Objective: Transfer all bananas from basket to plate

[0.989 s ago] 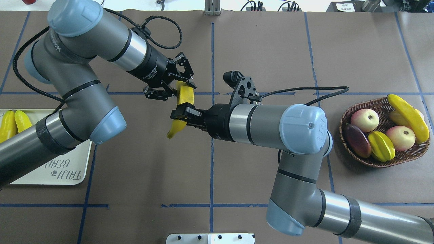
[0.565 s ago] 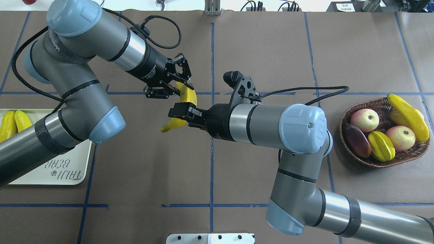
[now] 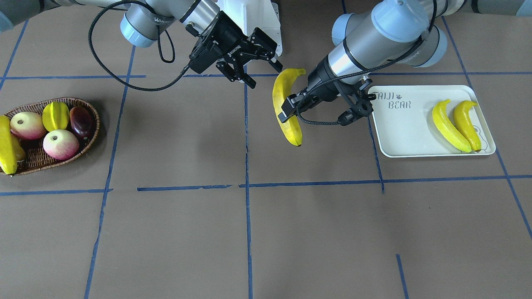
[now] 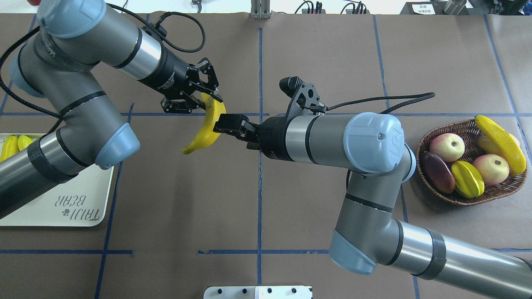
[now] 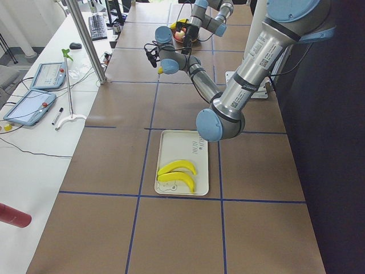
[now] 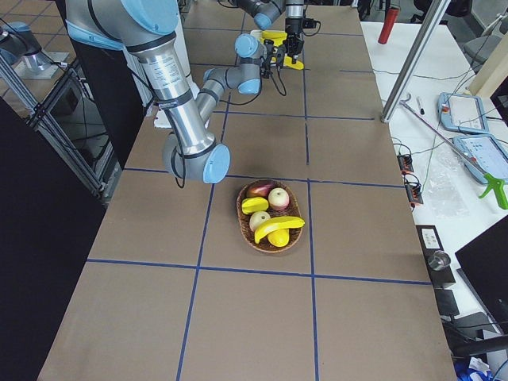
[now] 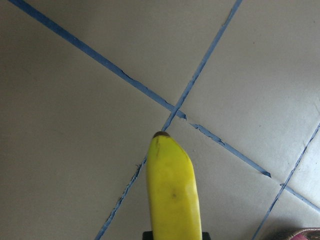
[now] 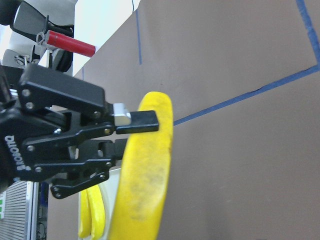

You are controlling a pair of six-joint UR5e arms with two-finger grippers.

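My left gripper is shut on the middle of a banana and holds it in the air over the table's middle. The front view shows that grip on the banana. It juts forward in the left wrist view. My right gripper is open and empty, just beside the banana's upper end. Two bananas lie on the cream plate at my left. One banana lies across the wicker basket at my right.
The basket also holds two apples, a starfruit, a dark fruit and a stubby yellow fruit. Blue tape lines cross the brown table cover. A white mount sits at the near edge.
The right gripper has let go of the banana and opened. The left arm has carried the banana to the left, toward the plate, and the banana has swung flatter.
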